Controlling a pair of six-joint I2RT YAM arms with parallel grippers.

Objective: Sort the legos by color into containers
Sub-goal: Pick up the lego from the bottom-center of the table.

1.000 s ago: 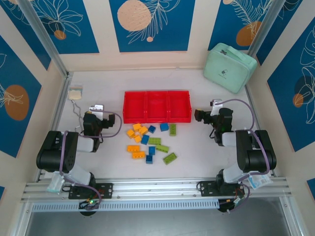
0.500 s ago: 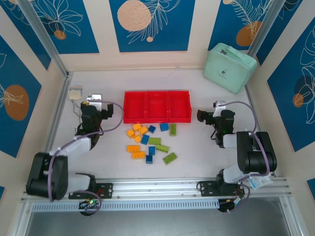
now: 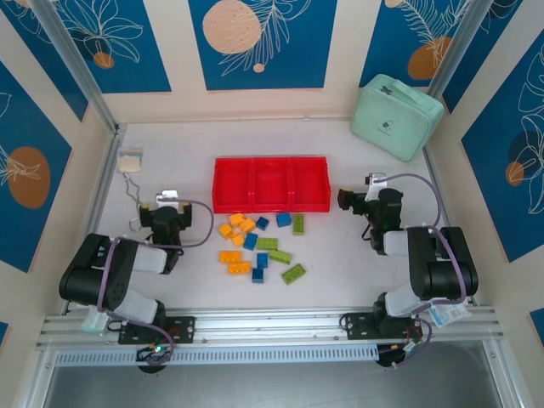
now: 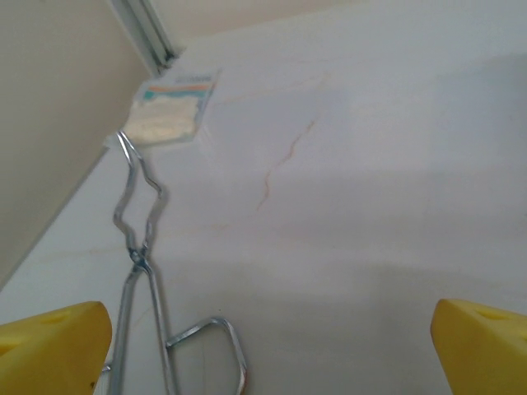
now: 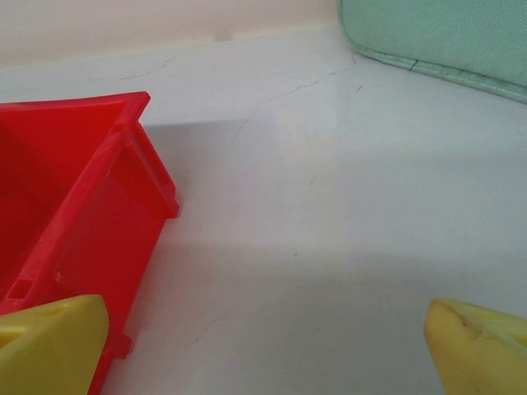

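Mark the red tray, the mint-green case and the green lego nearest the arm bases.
red tray (image 3: 272,160), top view, far rim.
mint-green case (image 3: 397,116), top view, middle of its top face.
green lego (image 3: 294,273), top view, its studded top.

A white table (image 3: 340,255) is shown, its surface marked by faint hairline cracks (image 4: 284,160). A red tray (image 3: 233,183) of three joined containers is set across the middle, its long side parallel to the near edge. Just in front of it, the legos (image 3: 267,244) are scattered loosely on the bare surface: yellow-orange ones (image 3: 231,256) mostly to the left, green ones (image 3: 294,273) to the right, and blue ones (image 3: 284,219) mixed among them. A mint-green soft case (image 3: 397,116) is placed in the far right corner, well apart from the tray. A small pale packet (image 3: 130,161) is seen near the far left wall, and thin wire tongs (image 4: 136,239) are laid just in front of it.
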